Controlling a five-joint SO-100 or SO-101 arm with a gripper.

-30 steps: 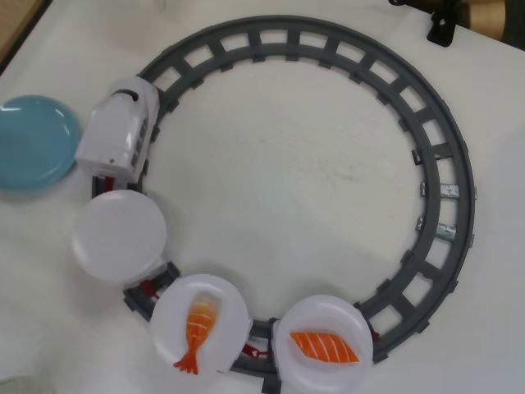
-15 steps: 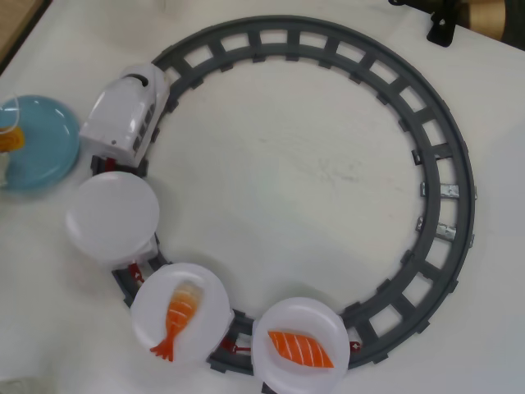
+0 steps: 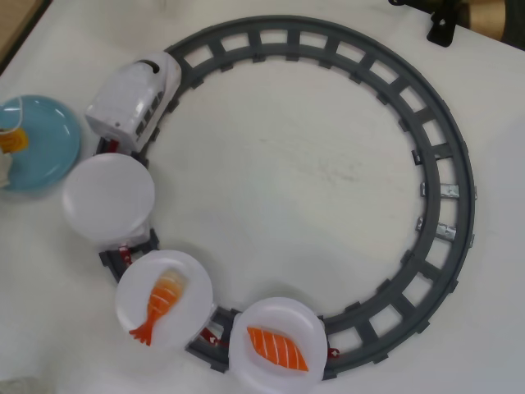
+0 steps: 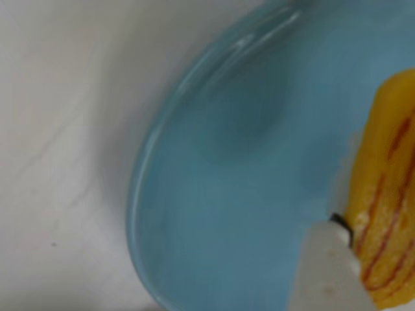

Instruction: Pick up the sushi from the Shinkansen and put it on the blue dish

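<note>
In the overhead view the sushi (image 3: 11,141) sat over the blue dish (image 3: 45,144) at the left edge, beside the Shinkansen (image 3: 134,102) on the track (image 3: 447,205). In the wrist view the gripper (image 4: 363,249) pinched the sushi (image 4: 386,214) above the blue dish (image 4: 227,194), one white finger (image 4: 327,272) against it.

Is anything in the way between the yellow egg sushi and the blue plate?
No, nothing visible is. The egg sushi is already right over the blue plate, and the plate under it looks bare. The claw is at the overhead view's left edge.
</note>
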